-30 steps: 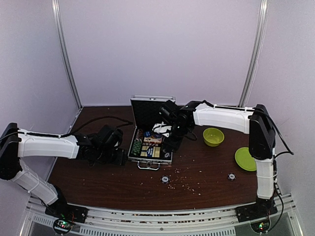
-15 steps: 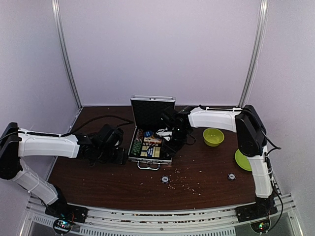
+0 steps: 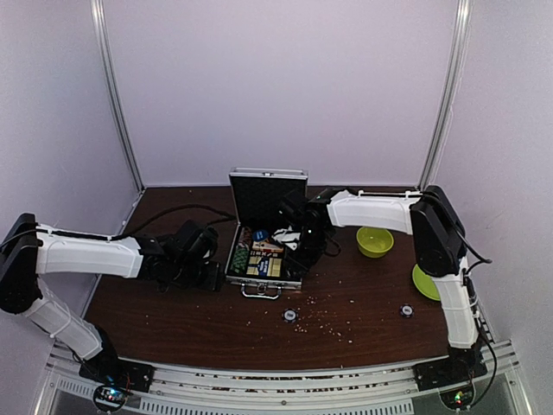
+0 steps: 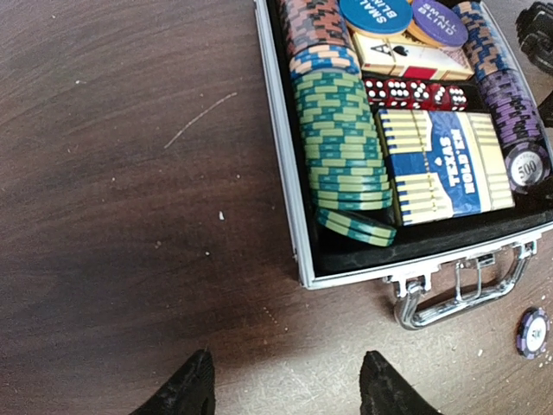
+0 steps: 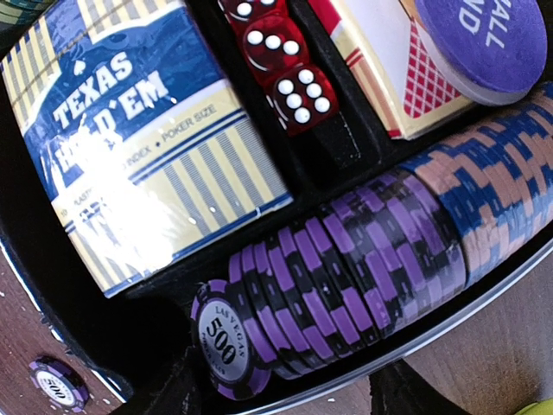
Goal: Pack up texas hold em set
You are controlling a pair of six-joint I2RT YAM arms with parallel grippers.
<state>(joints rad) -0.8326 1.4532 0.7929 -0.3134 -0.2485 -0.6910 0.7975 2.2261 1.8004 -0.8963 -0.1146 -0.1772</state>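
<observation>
I have the silver case (image 4: 282, 156) lying open mid-worktop (image 3: 363, 294), its lid (image 3: 268, 197) standing upright at the back. I take that to be so both arms can reach the slots from the front and sides. Inside, the chips stand on edge in rows, the green row (image 4: 341, 138) along the left wall and the purple row (image 5: 346, 268) along the right. The red dice (image 4: 415, 92) and the Texas Hold'em card box (image 4: 445, 164) are bedded between them. A loose chip (image 3: 290, 316) lies on the wood in front of the handle (image 4: 458, 290), with another further right (so packing isn't finished, as I read it).

My left pincer (image 4: 285, 393) hangs low over bare wood just off the case's front-left corner, spread wide and gripping nothing. I'd guess it is stationed there to steady the case.

My right pincer (image 5: 289, 398) is down over the case's right side, just above the purple row. The frame edge clips its tips, but they look well apart with nothing between them, straddling the end of that row by the 500 chip.
</observation>
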